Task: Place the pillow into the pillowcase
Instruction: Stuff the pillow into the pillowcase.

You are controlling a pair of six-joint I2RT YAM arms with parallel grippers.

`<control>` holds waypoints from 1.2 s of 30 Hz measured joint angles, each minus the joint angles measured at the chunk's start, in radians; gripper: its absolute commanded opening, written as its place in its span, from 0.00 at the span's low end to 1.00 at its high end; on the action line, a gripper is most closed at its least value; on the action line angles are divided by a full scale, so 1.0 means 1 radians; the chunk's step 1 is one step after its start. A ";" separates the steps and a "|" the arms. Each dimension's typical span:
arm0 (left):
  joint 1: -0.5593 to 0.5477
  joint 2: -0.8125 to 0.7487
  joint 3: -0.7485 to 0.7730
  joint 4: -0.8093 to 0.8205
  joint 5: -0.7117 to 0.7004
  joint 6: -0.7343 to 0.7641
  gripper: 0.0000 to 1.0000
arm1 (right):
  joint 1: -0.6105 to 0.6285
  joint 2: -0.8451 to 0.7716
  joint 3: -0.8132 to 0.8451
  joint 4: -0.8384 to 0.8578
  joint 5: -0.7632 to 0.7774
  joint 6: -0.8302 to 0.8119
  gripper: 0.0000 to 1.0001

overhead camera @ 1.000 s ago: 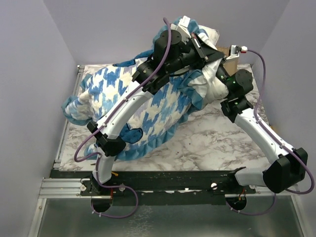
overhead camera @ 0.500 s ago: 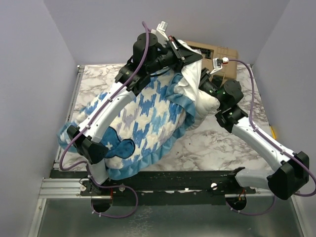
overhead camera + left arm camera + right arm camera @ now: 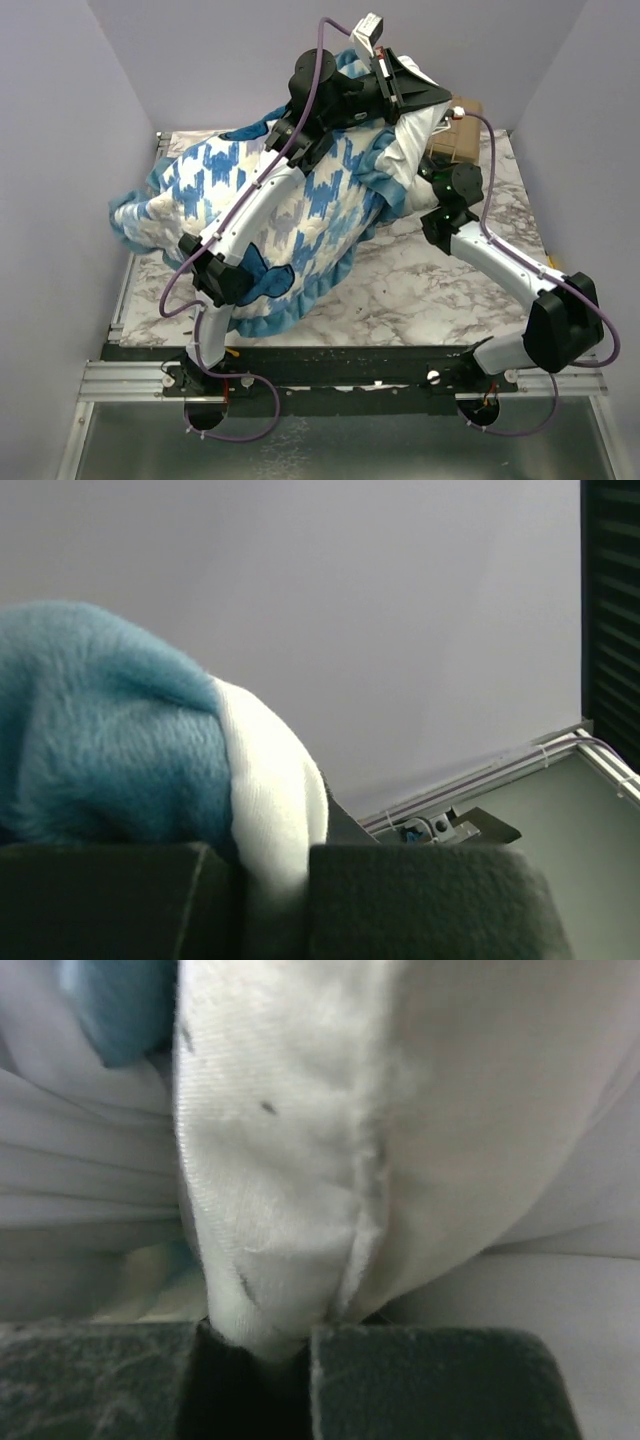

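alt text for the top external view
A bulging blue houndstooth pillowcase is held up over a marble table. The left jaws pinch white fabric high beside its frilled edge; the right jaws grip white pillow fabric at its opening.

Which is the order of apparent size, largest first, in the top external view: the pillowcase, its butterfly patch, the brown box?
1. pillowcase: by far the largest.
2 and 3. butterfly patch and brown box: they look alike; the left arm hides part of the patch, and fabric hides part of the box, so no ranking.
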 measured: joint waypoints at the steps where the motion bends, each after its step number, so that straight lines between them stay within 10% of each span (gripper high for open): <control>1: 0.000 0.005 0.001 0.027 0.005 -0.013 0.00 | 0.000 0.018 0.001 0.032 0.000 0.017 0.00; 17: 0.039 0.044 -0.017 0.195 0.083 -0.130 0.00 | 0.038 0.347 0.126 0.433 -0.104 0.315 0.00; 27: 0.085 0.042 -0.031 0.282 0.092 -0.161 0.00 | 0.087 0.300 0.454 -0.427 -0.268 -0.312 0.00; 36: 0.084 0.047 -0.048 0.317 0.182 -0.194 0.00 | 0.062 0.122 0.268 -0.514 -0.281 -0.351 0.00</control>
